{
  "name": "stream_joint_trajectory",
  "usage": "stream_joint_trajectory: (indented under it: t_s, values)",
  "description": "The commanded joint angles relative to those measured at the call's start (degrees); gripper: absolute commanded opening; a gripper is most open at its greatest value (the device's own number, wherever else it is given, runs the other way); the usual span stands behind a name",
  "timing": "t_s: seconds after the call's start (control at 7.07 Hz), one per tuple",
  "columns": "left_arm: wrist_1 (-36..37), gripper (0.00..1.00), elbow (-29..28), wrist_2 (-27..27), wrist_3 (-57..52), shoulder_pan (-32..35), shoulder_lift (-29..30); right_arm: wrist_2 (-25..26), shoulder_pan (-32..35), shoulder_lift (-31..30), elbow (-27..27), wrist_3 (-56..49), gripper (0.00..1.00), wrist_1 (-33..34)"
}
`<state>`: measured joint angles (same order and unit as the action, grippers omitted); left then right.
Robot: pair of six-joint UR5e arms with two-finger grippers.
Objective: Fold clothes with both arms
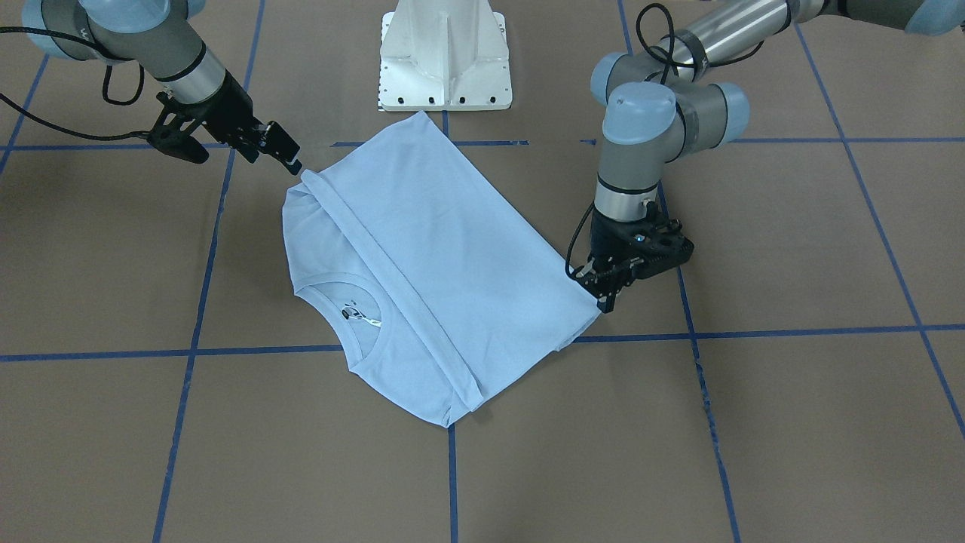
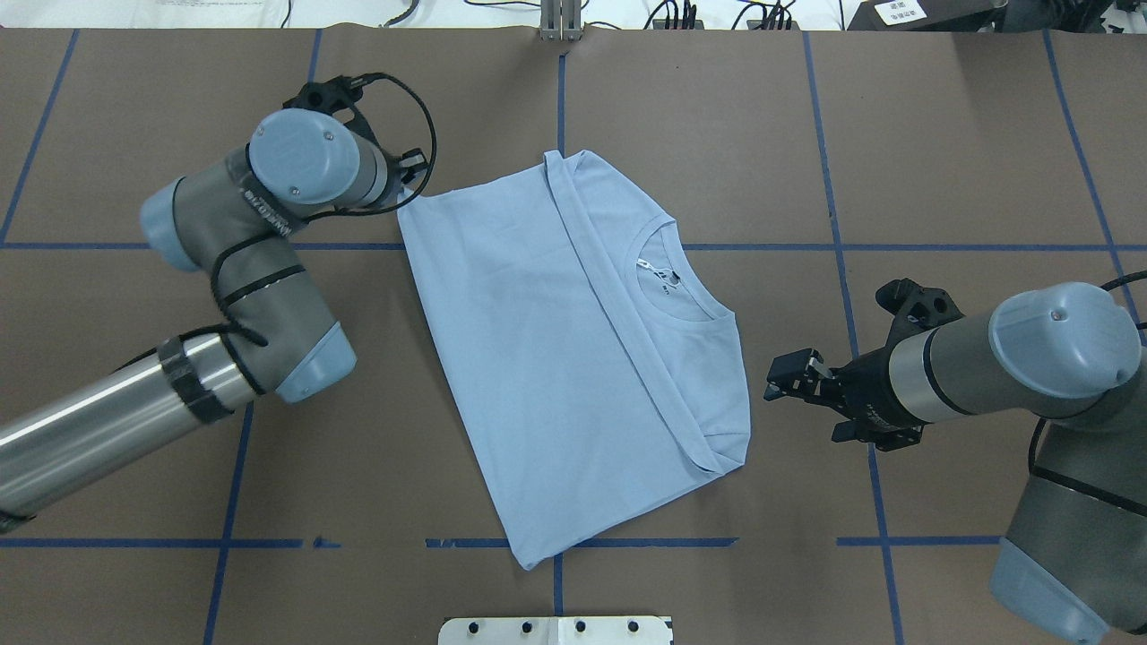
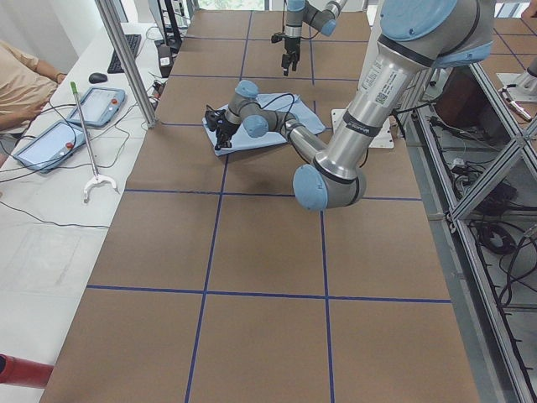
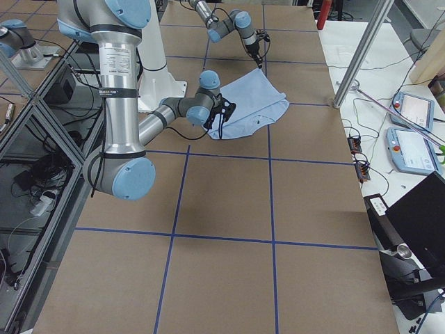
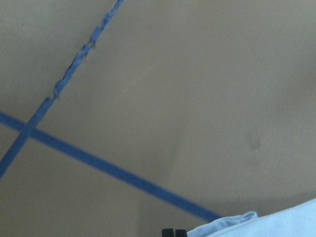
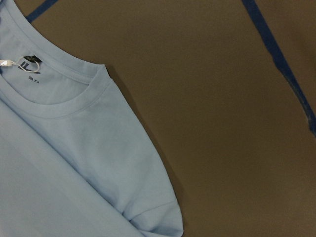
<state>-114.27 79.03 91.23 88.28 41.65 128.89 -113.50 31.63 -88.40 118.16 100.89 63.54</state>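
Observation:
The light blue T-shirt [image 1: 437, 256] lies flat on the brown table, with one side folded over in a long straight fold. It also shows in the overhead view [image 2: 556, 358]. Its round neck and white neck tag [image 2: 647, 266] face up; no chest print is seen. My left gripper [image 1: 605, 300] is shut, its tips [image 5: 174, 232] a little above the table right beside a shirt corner [image 5: 256, 222]. My right gripper [image 2: 772, 383] is open and empty, just off the shirt's sleeve-side edge; its wrist view shows the collar and sleeve [image 6: 74, 173].
The white pedestal base [image 1: 445, 60] stands at the robot's edge of the table, just behind the shirt. Blue tape lines [image 1: 701, 332] cross the brown table. An operator [image 3: 17, 84] and tablets [image 3: 101, 105] are at a side desk.

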Motion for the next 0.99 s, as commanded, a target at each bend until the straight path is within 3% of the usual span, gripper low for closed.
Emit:
stream_joint_trajectory:
  t_s: [0.0, 0.14, 0.28, 0.42, 0.57, 0.71, 0.85]
  values:
    - [-7.27, 0.0, -16.2, 0.0, 0.14, 3.43, 10.97, 0.99, 0.81, -0.02, -0.12, 0.1, 1.0, 0.09]
    - [-15.55, 0.0, -23.41, -0.08, 0.05, 3.96, 12.68, 4.39, 0.72, 0.06, -0.12, -0.16, 1.0, 0.09]
    - [-17.55, 0.0, -24.79, -0.17, 0.14, 3.96, 12.78, 5.03, 0.63, 2.15, -0.73, -0.25, 1.0, 0.09]
    - [-17.57, 0.17, -24.45, -0.17, 0.23, 3.61, 12.87, 5.56, 0.37, 3.74, -0.91, 0.01, 1.0, 0.09]
    - [-17.83, 0.64, -24.02, -0.09, 0.14, 2.13, 12.53, 10.09, -0.76, 4.89, -1.0, 0.18, 1.0, 0.18]
    - [-17.92, 0.66, -20.88, -0.08, 0.31, 1.33, 11.39, 12.31, -1.47, 7.07, -2.4, -0.16, 1.0, 0.61]
    - [-18.09, 0.66, -13.71, 0.0, 0.32, 1.15, 6.25, 12.33, -2.09, 10.92, -5.89, -0.51, 1.0, 0.27]
